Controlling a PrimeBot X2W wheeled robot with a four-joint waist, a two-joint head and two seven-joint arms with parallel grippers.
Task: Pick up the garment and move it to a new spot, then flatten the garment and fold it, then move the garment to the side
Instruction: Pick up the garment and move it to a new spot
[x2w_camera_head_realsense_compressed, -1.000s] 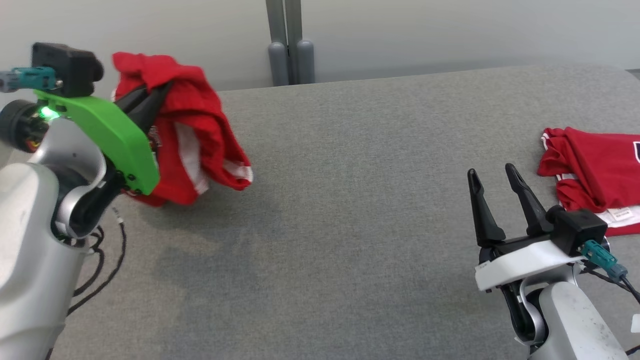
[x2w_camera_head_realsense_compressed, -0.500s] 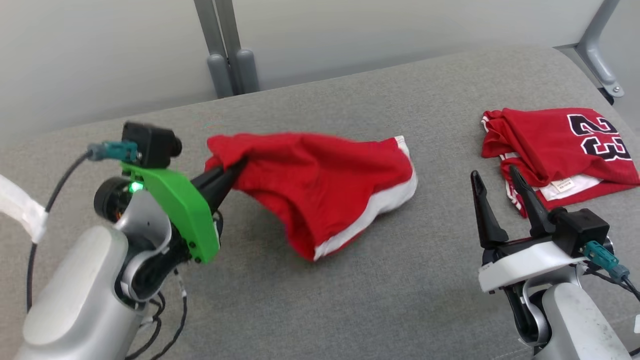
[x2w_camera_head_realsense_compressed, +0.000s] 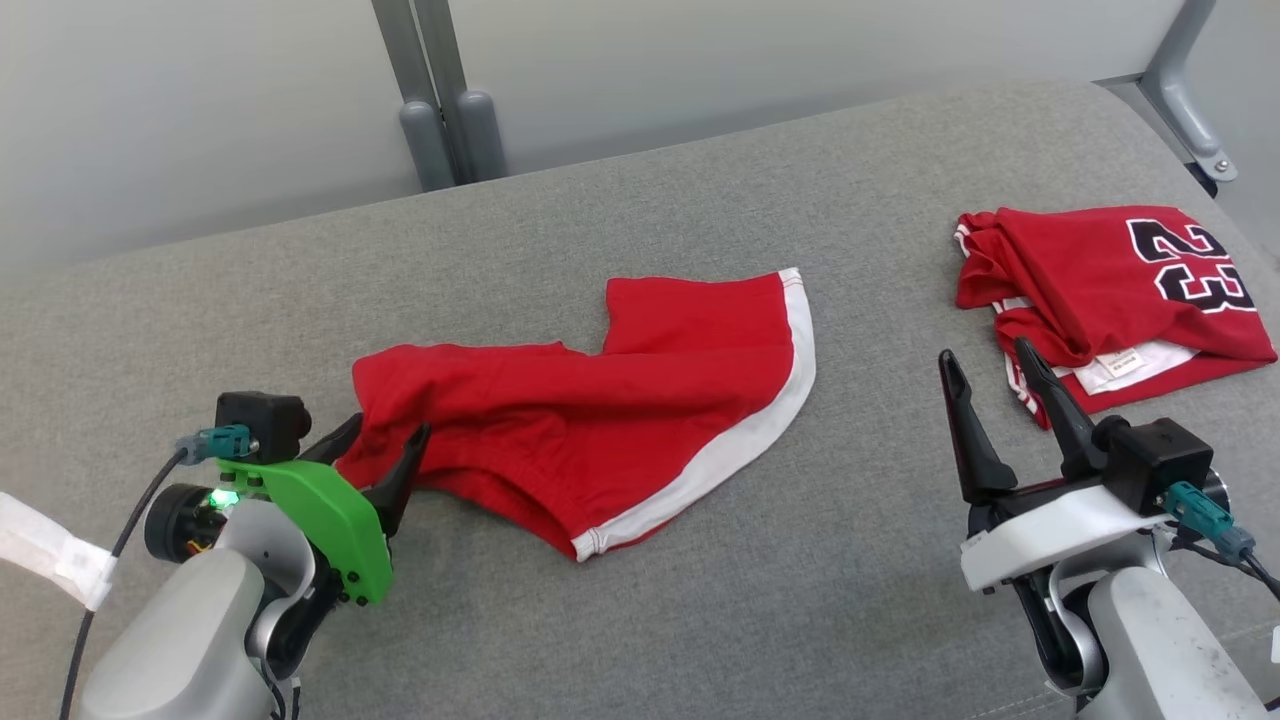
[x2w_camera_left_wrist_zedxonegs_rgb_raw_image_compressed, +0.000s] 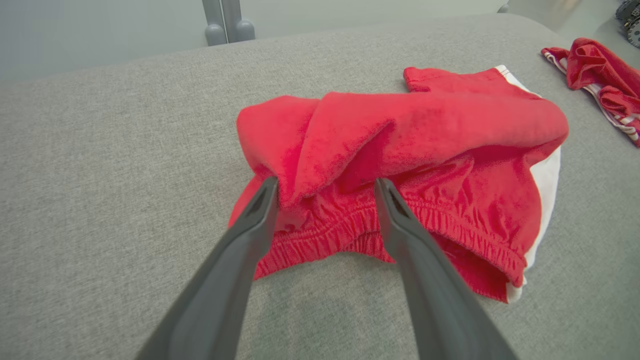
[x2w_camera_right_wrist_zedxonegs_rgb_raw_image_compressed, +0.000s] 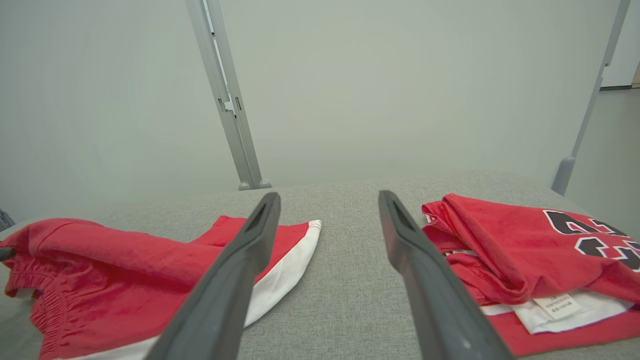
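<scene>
Shorts (x2w_camera_head_realsense_compressed: 610, 420) lie on the bench (x2w_camera_head_realsense_compressed: 700, 620) about mid-width, crumpled, not flat. Their long axis runs on a slant from the waistband (x2w_camera_left_wrist_zedxonegs_rgb_raw_image_compressed: 320, 235) at the near left to the white-trimmed hem (x2w_camera_head_realsense_compressed: 770, 420) at the far right. A loose fold of cloth laps over the waistband end. The left pincer (x2w_camera_head_realsense_compressed: 388, 428) sits low at that end, pointing far and right along the axis. Its jaws stand wide apart with the fold and waistband between them, the fingertips at the cloth but clamping nothing. The right pincer (x2w_camera_head_realsense_compressed: 983, 352) is also fully spread and empty. It stands well apart from the shorts on the right, with a folded jersey (x2w_camera_head_realsense_compressed: 1120, 280) just beyond it on the far right. Judgement: placement at the new spot looks complete and flattening is the step in hand. The governing relation is that the left arm is right at the waistband, while the hem lies to the left of the right pincer and somewhat farther off. Spreading along the axis would suit one arm at each end. Risk: the lapped fold may be dragged rather than opened if it is taken together with the waistband.
</scene>
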